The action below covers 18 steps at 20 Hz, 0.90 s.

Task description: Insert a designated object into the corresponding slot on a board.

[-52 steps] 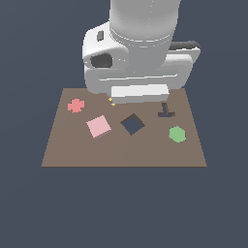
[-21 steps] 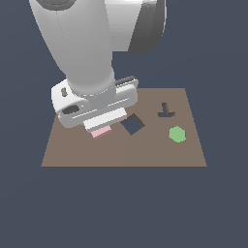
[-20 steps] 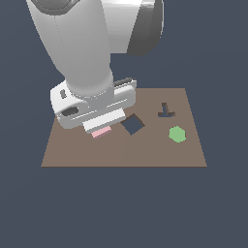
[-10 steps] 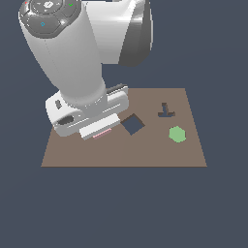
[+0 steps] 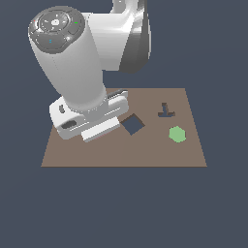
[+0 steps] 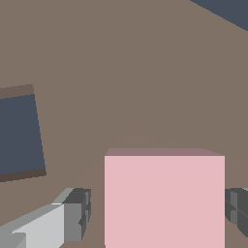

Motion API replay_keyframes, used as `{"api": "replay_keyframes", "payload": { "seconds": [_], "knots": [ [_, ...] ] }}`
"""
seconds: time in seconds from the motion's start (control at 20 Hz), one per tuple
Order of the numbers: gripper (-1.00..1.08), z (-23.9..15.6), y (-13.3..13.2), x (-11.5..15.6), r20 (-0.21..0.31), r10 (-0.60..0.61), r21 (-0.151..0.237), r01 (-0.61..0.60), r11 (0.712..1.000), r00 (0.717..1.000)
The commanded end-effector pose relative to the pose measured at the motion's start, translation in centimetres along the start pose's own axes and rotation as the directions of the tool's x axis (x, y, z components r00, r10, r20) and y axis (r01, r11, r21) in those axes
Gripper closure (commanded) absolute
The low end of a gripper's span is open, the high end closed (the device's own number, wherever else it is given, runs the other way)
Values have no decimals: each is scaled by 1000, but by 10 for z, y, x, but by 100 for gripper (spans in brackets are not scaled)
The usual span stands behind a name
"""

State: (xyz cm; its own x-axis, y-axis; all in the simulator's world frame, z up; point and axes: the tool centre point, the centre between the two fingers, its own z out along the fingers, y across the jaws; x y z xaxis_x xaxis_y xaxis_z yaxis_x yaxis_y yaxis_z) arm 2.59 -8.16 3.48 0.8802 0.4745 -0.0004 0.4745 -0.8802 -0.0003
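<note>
The pale pink square tile (image 6: 164,198) lies flat on the brown board (image 6: 121,72). My gripper (image 6: 157,213) is open and straddles it. One finger (image 6: 77,213) stands a little off one edge and the other finger (image 6: 237,206) is close against the opposite edge. The dark navy square slot (image 6: 19,135) lies beside the tile on the board. In the exterior view my gripper's hand (image 5: 99,128) sits low over the board (image 5: 121,152) and hides the tile. The diamond-turned slot (image 5: 132,124) is just to its right in that view.
A smaller dark T-shaped cut-out (image 5: 165,111) and a green hexagon (image 5: 178,134) lie toward the exterior view's right of the board. The arm's body (image 5: 72,63) covers the board's left part; the red cross piece is hidden behind it.
The arm has swung from the board's far side to the exterior view's left and lowered over the pink tile, which it now hides there.
</note>
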Motion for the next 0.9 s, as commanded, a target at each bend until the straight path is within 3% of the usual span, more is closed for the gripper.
{"api": "replay_keyframes", "payload": {
  "seconds": [0.0,0.05,0.1,0.85],
  "knots": [
    [-92,5,0,0,0,-2,0,2,1000,1000],
    [-92,5,0,0,0,-2,0,2,1000,1000],
    [108,5,0,0,0,-2,0,2,1000,1000],
    [108,3,-8,4,-1,-14,-1,14,1000,1000]
  ]
}}
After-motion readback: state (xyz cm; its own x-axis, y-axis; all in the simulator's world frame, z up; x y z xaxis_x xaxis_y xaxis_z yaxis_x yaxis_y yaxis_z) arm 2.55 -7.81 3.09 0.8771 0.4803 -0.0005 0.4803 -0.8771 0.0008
